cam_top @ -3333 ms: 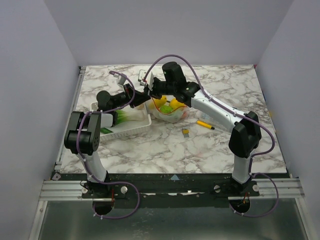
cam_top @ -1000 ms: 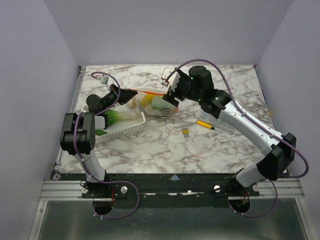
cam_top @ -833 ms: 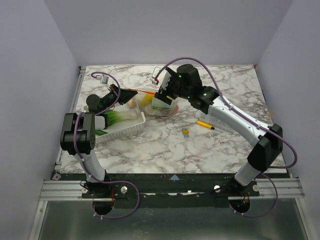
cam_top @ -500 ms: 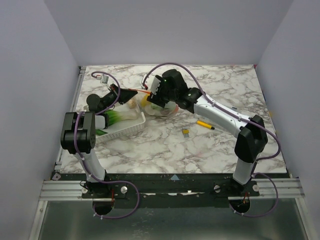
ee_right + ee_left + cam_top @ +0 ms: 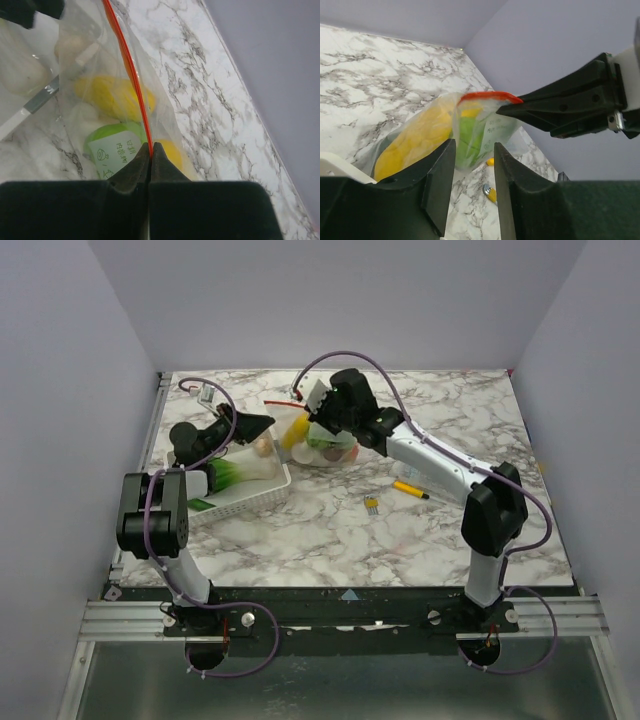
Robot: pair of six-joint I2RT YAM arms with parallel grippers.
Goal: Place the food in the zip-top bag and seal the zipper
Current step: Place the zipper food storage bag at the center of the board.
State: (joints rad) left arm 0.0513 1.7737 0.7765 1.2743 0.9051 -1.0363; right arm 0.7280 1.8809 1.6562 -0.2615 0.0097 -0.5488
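- White lattice basket, left side of the tabletop: rigid openwork plastic. A green-and-white toy vegetable lies in it. Risk: if the zipper is sealed now, this piece is left out.
- Left gripper, over the basket's far end: fingers apart, nothing between them, the bag's edge just beyond. Risk: closing here may catch film below the strip, leaving a gap in the seal.
- Zip-top bag, toward the far edge, just beside the basket's far right corner: clear, thin, floppy, creased film. Inside are smooth hard plastic pieces, rounded yellow food and a green piece with a paper label. Risk: the load sags and pulls the mouth open.
- Right gripper: fingers together, pinching the zipper, a thin orange-red ridge. Risk: the slick strip slips from so narrow a pinch.
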